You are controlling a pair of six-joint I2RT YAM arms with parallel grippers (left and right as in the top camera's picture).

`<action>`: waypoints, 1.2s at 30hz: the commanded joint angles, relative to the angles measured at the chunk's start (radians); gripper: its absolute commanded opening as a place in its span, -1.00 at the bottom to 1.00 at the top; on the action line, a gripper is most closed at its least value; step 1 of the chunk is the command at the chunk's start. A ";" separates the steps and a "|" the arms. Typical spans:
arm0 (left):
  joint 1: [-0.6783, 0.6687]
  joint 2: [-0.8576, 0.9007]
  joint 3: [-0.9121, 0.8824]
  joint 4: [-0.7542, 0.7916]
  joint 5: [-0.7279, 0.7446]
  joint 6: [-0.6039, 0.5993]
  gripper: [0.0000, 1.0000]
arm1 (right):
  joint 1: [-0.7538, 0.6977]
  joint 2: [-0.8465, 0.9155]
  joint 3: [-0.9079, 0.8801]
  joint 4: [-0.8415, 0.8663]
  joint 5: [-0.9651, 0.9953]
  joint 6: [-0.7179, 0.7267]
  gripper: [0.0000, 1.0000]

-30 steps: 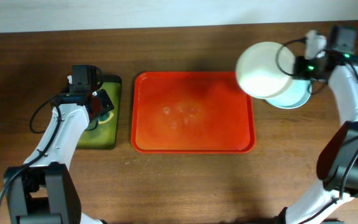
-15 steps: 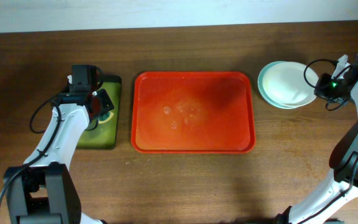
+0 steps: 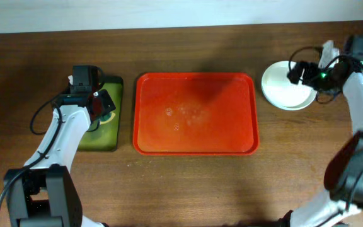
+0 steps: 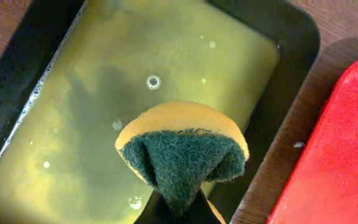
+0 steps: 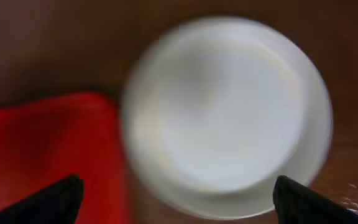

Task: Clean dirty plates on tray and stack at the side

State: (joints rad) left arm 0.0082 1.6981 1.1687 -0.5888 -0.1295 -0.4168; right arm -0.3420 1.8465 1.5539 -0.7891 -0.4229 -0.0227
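The plates (image 3: 287, 86) sit piled on the desk (image 3: 188, 183) at 2 o'clock of the red tray (image 3: 196, 135), the cream-white one uppermost. The right hand (image 5: 176, 202) hangs above the pile, fingers spread wide, gripping nothing. At the tray's 9 o'clock, the left hand (image 4: 178, 214) is clamped on a sponge (image 4: 182, 149) over the green tray (image 4: 294, 43).

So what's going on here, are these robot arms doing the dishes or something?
Pretty much. The left gripper is pinching a sponge over a small dark tray of yellowish liquid. The red tray in the middle has no plates on it. The plates sit stacked on the table to its right, a white one on top. The right gripper is open over that stack, holding nothing.
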 commanded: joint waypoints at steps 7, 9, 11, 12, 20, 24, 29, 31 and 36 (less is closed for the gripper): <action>0.009 0.138 -0.037 0.271 -0.066 -0.013 -0.81 | 0.311 -0.085 0.027 -0.172 -0.420 0.005 0.97; 0.009 0.196 -0.037 0.305 -0.081 -0.013 -0.78 | 0.369 -0.087 0.027 -0.202 -0.348 0.004 0.97; 0.011 0.217 -0.037 0.302 -0.151 -0.013 -0.56 | 0.412 -0.098 0.027 -0.256 -0.203 0.004 0.97; 0.018 0.209 -0.035 0.299 -0.163 -0.010 -0.33 | 0.422 -0.113 0.027 -0.289 -0.161 0.004 0.97; 0.034 -0.252 -0.024 -0.015 0.011 -0.005 0.99 | 0.427 -0.491 0.026 -0.462 0.013 0.002 0.97; 0.013 -0.446 -0.056 -0.205 0.117 0.084 0.99 | 0.427 -0.680 -0.079 -0.503 0.064 0.006 0.97; -0.164 -0.983 -0.525 0.080 0.123 0.096 0.99 | 0.427 -1.033 -0.591 -0.119 0.281 0.196 0.97; -0.164 -1.114 -0.636 0.205 0.127 0.096 0.99 | 0.427 -1.048 -0.642 0.004 0.281 0.196 0.97; -0.163 -1.159 -0.671 0.222 0.134 0.097 0.99 | 0.427 -0.954 -0.645 0.038 0.281 0.196 0.97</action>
State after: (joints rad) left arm -0.1513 0.5449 0.5076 -0.3523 -0.0063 -0.3359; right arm 0.0795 0.8494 0.9176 -0.7544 -0.1577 0.1612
